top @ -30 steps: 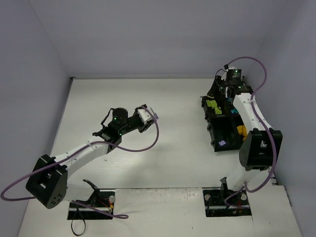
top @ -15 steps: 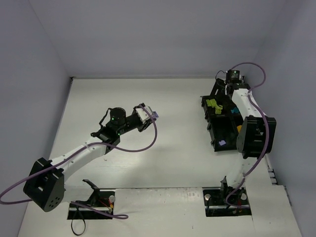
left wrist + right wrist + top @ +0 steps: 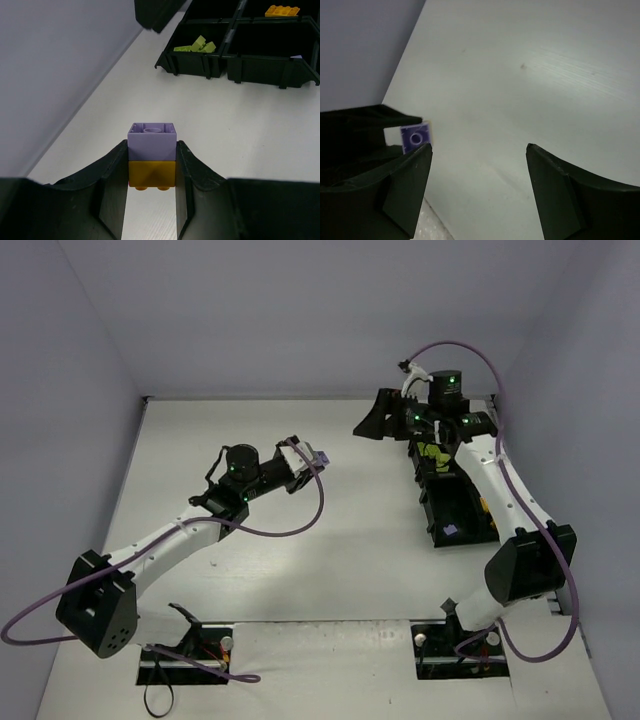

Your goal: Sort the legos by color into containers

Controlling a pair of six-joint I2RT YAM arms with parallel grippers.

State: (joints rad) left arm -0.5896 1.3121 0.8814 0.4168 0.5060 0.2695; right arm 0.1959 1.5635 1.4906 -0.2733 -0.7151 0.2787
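Left tool [image 3: 151, 167] gripping a lavender-on-orange brick pair [image 3: 152, 142] clear of the counter [image 3: 225, 125], likely presented for splitting by colour; right tool [image 3: 478, 150] wide open, empty, facing it.

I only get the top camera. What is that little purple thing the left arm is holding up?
Observer: The left wrist camera shows a brick pair, lavender joined to orange, pinched in the left gripper.
Operator: Is the right gripper carrying a brick too?
Observer: No. Its wrist camera shows it wide open, with only bare table in the gap.
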